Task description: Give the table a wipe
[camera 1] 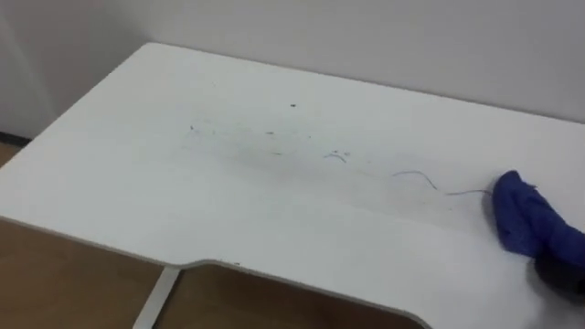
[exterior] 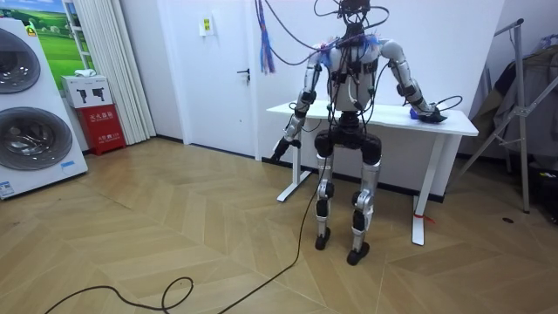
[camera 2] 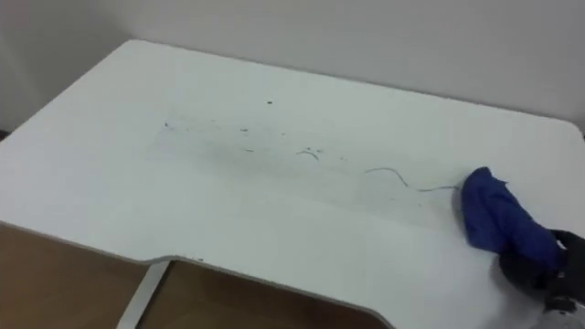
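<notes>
Right hand (camera 2: 556, 270) meets the bunched blue cloth (camera 2: 494, 219) at the table's (camera 2: 137, 183) right end; whether it clutches the cloth, I cannot tell. Pen marks (camera 2: 311, 153) remain mid-table, but wiping seems well under way. The next sweep should run leftward across them. Left hand (exterior: 281, 150) hangs idle.

Blue cloth (camera 1: 524, 216) on scribbled table (camera 1: 155, 192)
</notes>
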### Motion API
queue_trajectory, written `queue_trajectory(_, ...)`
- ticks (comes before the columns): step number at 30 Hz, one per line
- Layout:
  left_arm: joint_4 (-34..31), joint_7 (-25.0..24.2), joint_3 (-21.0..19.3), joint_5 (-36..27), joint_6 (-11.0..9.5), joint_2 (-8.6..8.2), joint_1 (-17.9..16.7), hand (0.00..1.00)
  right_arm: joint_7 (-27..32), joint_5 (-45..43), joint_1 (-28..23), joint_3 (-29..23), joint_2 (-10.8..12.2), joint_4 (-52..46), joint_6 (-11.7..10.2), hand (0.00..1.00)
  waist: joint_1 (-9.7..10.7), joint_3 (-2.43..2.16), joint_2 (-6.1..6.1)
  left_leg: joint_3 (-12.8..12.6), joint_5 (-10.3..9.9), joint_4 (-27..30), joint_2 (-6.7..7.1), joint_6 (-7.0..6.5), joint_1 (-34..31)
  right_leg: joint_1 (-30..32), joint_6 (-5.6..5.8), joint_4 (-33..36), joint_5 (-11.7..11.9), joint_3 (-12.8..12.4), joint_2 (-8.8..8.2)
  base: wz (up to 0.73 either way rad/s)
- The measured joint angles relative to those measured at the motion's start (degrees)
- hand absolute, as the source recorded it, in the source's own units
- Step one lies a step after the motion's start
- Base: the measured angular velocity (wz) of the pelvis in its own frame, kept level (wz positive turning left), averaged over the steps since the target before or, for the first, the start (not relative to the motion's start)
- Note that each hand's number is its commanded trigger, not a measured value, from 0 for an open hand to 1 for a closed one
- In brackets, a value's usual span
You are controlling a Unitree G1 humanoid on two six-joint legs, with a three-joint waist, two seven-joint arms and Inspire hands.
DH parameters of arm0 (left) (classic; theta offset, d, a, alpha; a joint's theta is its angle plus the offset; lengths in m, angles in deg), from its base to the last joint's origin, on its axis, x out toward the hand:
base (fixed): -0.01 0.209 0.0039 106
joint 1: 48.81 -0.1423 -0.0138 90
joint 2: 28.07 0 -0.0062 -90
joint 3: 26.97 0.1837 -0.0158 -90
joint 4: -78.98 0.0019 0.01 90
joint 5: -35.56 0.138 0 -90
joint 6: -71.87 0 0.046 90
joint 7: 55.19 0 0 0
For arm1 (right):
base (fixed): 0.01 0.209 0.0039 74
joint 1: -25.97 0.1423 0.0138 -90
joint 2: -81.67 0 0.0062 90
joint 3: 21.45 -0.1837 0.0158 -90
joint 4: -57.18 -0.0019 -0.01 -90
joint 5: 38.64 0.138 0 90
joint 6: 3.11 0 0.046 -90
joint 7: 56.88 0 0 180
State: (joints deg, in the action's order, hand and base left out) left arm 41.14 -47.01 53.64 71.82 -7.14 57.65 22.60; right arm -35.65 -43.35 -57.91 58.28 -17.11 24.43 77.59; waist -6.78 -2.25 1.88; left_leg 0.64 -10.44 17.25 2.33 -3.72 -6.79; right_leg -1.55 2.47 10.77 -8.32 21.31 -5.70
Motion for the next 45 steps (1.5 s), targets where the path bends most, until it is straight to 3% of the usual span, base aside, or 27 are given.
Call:
queue_trajectory(2,1.9,0.0,3.2,-1.0,0.5,-0.34,1.8,0.00,0.1,0.0,4.5,0.4,-0.1,1.7,1.9,1.00,-0.6,0.28,-0.56,-1.0,0.5,0.5,-0.73,0.11,-2.1,2.3,-0.40,0.0,1.5,-0.6,0.56,-0.45)
queue_trajectory(4,2.7,0.1,6.9,-1.9,0.6,-0.90,2.9,0.00,1.0,0.2,9.9,2.4,-0.1,3.9,4.7,1.00,-3.0,0.48,-0.88,-2.5,0.9,0.5,-1.27,0.17,-4.1,5.1,-1.30,0.1,2.8,-1.2,0.91,-0.91)
queue_trajectory(6,5.8,0.1,10.6,-3.1,0.2,-1.87,5.4,0.00,1.6,0.1,19.8,5.3,0.0,7.5,8.0,1.00,-6.6,1.80,-1.74,-1.6,1.5,0.5,-1.05,-0.12,-6.6,9.3,-3.01,0.4,5.3,-0.8,2.00,-1.32)
queue_trajectory(7,6.1,0.1,11.4,-3.4,0.3,-2.06,5.8,0.00,1.6,0.1,22.2,6.4,0.2,7.9,8.6,1.00,-7.3,2.07,-1.95,-0.8,1.6,0.6,-0.72,-0.09,-7.4,10.4,-3.37,0.6,5.6,-0.7,2.16,-1.17)
queue_trajectory(9,6.3,0.0,13.5,-6.1,0.3,-2.00,6.9,0.00,2.0,-1.8,30.4,9.8,1.2,8.0,10.6,1.00,-8.0,3.83,-3.10,3.7,2.3,0.6,0.73,0.55,-10.3,12.7,-3.73,0.7,5.7,-0.7,3.14,-0.65)
queue_trajectory(10,6.3,0.0,13.8,-6.7,0.3,-1.92,7.2,0.00,2.1,-2.1,32.0,10.6,1.4,8.0,10.8,1.00,-8.1,4.32,-3.44,4.6,2.6,0.6,0.92,0.95,-10.7,13.0,-3.82,0.6,5.6,-0.6,3.20,-0.23)
queue_trajectory(11,6.1,0.0,14.1,-7.5,0.3,-1.70,7.7,0.00,2.1,-2.2,34.3,12.6,1.2,8.0,10.9,1.00,-8.9,4.97,-3.20,5.6,3.2,0.3,1.37,1.50,-11.1,14.0,-5.48,0.8,4.2,-0.5,3.11,-0.13)
queue_trajectory(13,5.5,-0.2,14.2,-8.3,0.6,-1.43,7.8,0.00,1.8,-1.8,35.8,14.9,0.5,7.9,11.4,1.00,-10.4,5.02,-3.03,5.6,5.1,-1.2,1.02,2.10,-11.5,15.2,-6.50,1.2,3.4,2.1,2.51,-0.04)
queue_trajectory(14,5.2,-0.2,14.2,-9.1,0.7,-1.12,7.4,0.00,1.5,-1.6,36.1,16.2,0.0,7.8,11.3,1.00,-10.9,5.02,-2.50,5.0,6.1,-2.2,0.14,2.70,-11.6,15.5,-7.11,1.3,3.0,4.5,2.19,0.21)
queue_trajectory(16,5.2,-0.2,14.1,-9.8,1.1,-0.73,6.3,0.00,-0.3,-0.4,35.3,17.2,-0.4,7.6,11.3,1.00,-10.4,4.41,-1.30,3.5,6.8,-2.7,-1.00,3.69,-11.4,15.3,-8.02,2.3,2.1,7.5,1.65,0.42)
queue_trajectory(18,5.1,-0.3,13.9,-9.9,1.2,-0.14,5.2,0.00,-2.6,0.9,30.1,17.6,-2.2,7.8,10.1,1.00,-9.2,3.89,-0.19,1.7,7.5,-1.7,-1.82,4.16,-9.7,12.3,-7.70,2.8,0.2,9.9,1.71,0.75)
queue_trajectory(20,4.4,0.3,13.9,-9.7,1.1,0.33,3.4,0.00,-2.5,0.9,25.2,17.3,-2.2,8.0,9.1,1.00,-8.6,3.58,0.24,1.2,7.4,-1.6,-1.88,4.05,-7.1,8.3,-7.14,1.7,-0.8,12.3,1.67,0.78)
queue_trajectory(21,4.0,0.5,13.4,-9.4,0.9,0.36,1.9,0.00,-2.5,0.9,21.3,15.9,-1.9,8.0,7.4,1.00,-7.5,3.34,0.56,0.3,7.1,-1.7,-1.64,3.72,-5.0,5.2,-6.46,0.8,-1.4,13.7,1.64,0.84)
queue_trajectory(22,4.1,0.5,12.9,-9.0,0.6,0.36,1.2,0.00,-2.5,0.9,19.1,14.9,-1.7,8.0,6.3,1.00,-7.1,3.17,0.83,-0.3,7.0,-1.9,-1.56,3.51,-3.8,3.9,-6.14,0.6,-1.8,13.6,1.62,0.82)
queue_trajectory(24,3.9,0.9,9.1,-6.8,-0.3,0.12,-1.7,0.00,-2.0,0.9,10.5,9.7,-0.3,7.9,2.3,1.00,-5.0,1.74,2.31,-1.0,6.1,-2.7,-0.58,2.56,0.1,-0.8,-4.87,-0.2,-3.1,13.5,1.54,0.74)
queue_trajectory(27,3.9,1.2,3.0,-4.0,-0.7,-0.11,-3.6,0.00,-1.8,1.0,2.4,3.6,0.1,7.7,-0.7,1.00,-3.1,0.58,3.57,-2.2,4.1,-3.4,-0.10,1.07,3.2,-4.0,-4.16,-0.2,-3.9,10.7,1.61,0.50)
queue_trajectory(30,2.9,2.2,0.2,-4.0,-0.2,-0.21,-3.9,0.00,-0.9,1.8,-1.8,1.1,-0.7,6.9,-2.1,1.00,-2.1,0.15,3.33,-2.5,2.4,-3.3,0.52,0.29,3.9,-4.5,-3.46,-0.1,-4.1,8.1,1.44,0.01)
queue_trajectory(31,2.9,2.6,0.0,-3.9,-0.2,-0.25,-3.9,0.00,-0.7,1.9,-1.9,1.0,-0.8,6.9,-2.1,1.00,-1.7,0.07,3.20,-2.8,2.3,-3.2,0.57,0.08,4.0,-4.5,-3.31,-0.1,-4.1,7.8,1.36,-0.16)
queue_trajectory(33,3.1,2.8,-0.5,-4.1,-0.2,-0.11,-2.8,0.00,-0.1,1.9,-1.9,1.2,-1.2,6.9,-2.1,1.00,-0.4,-0.36,2.47,-3.1,1.8,-2.5,0.91,-0.92,4.0,-4.5,-2.59,-0.2,-3.4,4.7,1.51,-0.10)
queue_trajectory(35,4.2,3.3,-0.2,-4.9,-0.3,-0.10,-0.8,0.00,0.5,1.8,-1.9,1.7,-1.8,6.9,-2.1,1.00,-0.3,-0.75,1.72,-3.1,1.4,-2.1,1.14,-1.48,3.5,-4.1,-2.26,0.0,-3.0,3.7,1.44,-0.04)
queue_trajectory(37,5.2,4.1,1.2,-6.1,-0.5,-0.32,1.7,0.00,1.0,1.2,0.1,1.8,-1.7,6.6,-0.9,1.00,-1.0,-0.59,0.83,-3.7,1.3,-2.1,0.97,-1.69,2.9,-3.0,-2.22,0.0,-1.9,1.8,1.83,-0.33)
queue_trajectory(40,8.1,4.4,4.7,-8.7,-0.6,-0.79,5.8,0.00,1.6,-2.4,8.2,2.9,-0.9,6.7,4.1,1.00,-1.7,0.14,-0.53,-6.9,1.6,-2.5,0.00,-2.01,1.1,0.2,-2.44,0.3,-0.2,-1.4,2.57,-0.73)
queue_trajectory(41,9.5,4.7,6.9,-9.7,-0.6,-0.98,7.3,0.00,2.0,-3.2,12.8,5.1,-0.7,6.8,7.0,1.00,-2.9,0.53,-0.92,-9.1,1.7,-2.7,-0.54,-1.82,0.0,2.6,-2.88,1.4,0.2,-3.2,2.66,-1.30)
queue_trajectory(42,9.8,4.7,8.5,-9.7,-0.6,-1.28,8.5,0.00,2.4,-4.7,17.4,8.0,-0.2,6.9,10.2,1.00,-5.4,1.25,-1.25,-9.1,2.0,-2.7,-0.56,-2.01,-1.1,4.8,-3.37,2.1,1.2,-3.8,2.96,-1.54)
queue_trajectory(43,9.9,4.6,9.0,-9.7,-0.6,-1.38,8.8,0.00,2.4,-5.5,19.9,9.8,0.2,6.9,11.4,1.00,-6.8,1.74,-1.40,-8.8,2.1,-2.6,-0.53,-2.07,-1.7,5.8,-3.62,2.0,1.9,-3.7,3.16,-1.60)
queue_trajectory(44,10.1,4.5,9.2,-9.7,-0.7,-1.33,9.3,0.00,2.2,-9.0,25.1,12.9,2.5,6.9,13.0,1.00,-7.9,3.13,-1.75,-6.7,2.3,-2.1,-0.28,-2.00,-3.0,6.9,-4.12,1.7,3.2,-2.8,3.70,-1.17)
queue_trajectory(45,10.7,4.3,9.1,-9.5,-0.5,-1.08,9.7,0.00,1.8,-12.8,28.9,15.3,5.4,6.4,13.4,1.00,-8.0,3.31,-1.69,-2.8,2.4,-1.4,0.70,-2.07,-5.0,7.6,-4.25,1.0,3.3,-1.7,4.41,-0.84)
